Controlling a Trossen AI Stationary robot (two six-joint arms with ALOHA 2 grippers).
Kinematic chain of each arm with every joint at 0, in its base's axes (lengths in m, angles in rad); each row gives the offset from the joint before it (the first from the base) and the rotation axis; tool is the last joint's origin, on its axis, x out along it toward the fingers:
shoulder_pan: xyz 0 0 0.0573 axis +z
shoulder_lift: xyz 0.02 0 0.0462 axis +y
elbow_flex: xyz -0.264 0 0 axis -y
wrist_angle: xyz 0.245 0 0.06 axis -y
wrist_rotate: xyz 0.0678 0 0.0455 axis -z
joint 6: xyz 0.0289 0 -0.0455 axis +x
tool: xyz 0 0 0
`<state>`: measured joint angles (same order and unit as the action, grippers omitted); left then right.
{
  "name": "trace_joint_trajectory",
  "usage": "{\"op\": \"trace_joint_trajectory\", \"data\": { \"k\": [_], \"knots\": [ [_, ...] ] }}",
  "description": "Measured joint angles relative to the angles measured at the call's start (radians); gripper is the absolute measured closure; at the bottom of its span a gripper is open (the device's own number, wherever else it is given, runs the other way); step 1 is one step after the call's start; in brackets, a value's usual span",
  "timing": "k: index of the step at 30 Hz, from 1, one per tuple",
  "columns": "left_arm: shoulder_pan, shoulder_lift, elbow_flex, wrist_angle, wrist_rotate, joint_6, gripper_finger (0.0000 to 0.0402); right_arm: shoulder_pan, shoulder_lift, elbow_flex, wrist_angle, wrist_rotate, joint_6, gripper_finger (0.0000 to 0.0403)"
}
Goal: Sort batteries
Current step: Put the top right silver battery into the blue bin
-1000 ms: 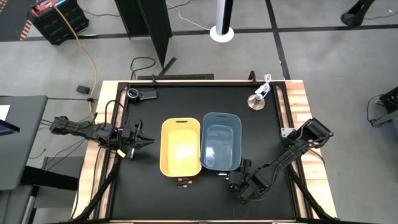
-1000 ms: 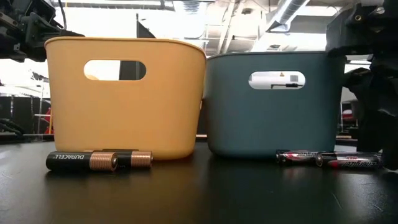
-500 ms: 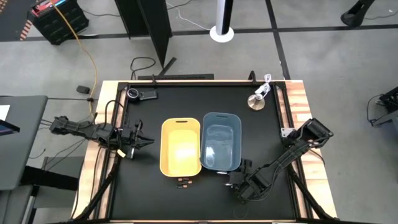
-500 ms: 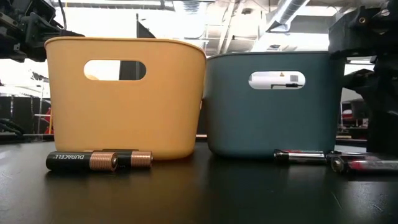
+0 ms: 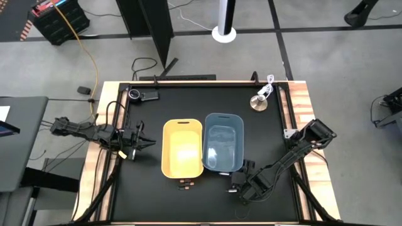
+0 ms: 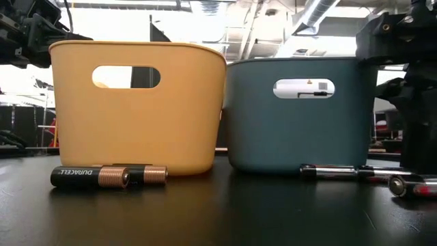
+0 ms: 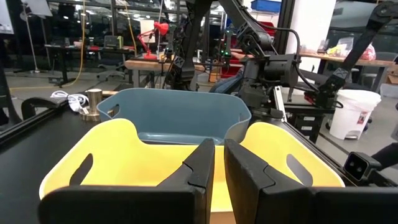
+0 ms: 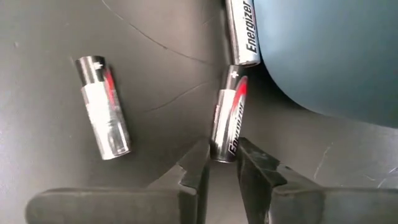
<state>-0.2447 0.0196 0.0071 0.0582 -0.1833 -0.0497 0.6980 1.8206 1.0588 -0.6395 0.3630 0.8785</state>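
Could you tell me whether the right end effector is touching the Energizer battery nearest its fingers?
Touching, as far as the right wrist view shows: the right end effector has its fingers on either side of the middle Energizer battery, whose lower end sits between them with no visible gap.

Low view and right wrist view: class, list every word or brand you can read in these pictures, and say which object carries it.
"DURACELL": on the black-and-copper battery lying in front of the yellow bin.
"Energizer": on the battery just ahead of the right gripper.
"Energizer": on the battery beside the blue bin.
The third battery shows no readable text.
The label behind the blue bin's handle opening is too small to read.
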Motion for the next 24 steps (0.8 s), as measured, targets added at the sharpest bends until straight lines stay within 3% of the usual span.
{"op": "trace_joint_trajectory", "data": {
  "k": [7, 24],
  "knots": [
    [0.000, 0.000, 0.000, 0.000, 0.000, 0.000, 0.0368, 0.002, 0.000, 0.000, 0.001, -0.012, 0.015, 0.0337],
    [0.000, 0.000, 0.000, 0.000, 0.000, 0.000, 0.0368, 0.035, 0.000, 0.000, 0.017, -0.024, 0.014, 0.0339]
  ]
}}
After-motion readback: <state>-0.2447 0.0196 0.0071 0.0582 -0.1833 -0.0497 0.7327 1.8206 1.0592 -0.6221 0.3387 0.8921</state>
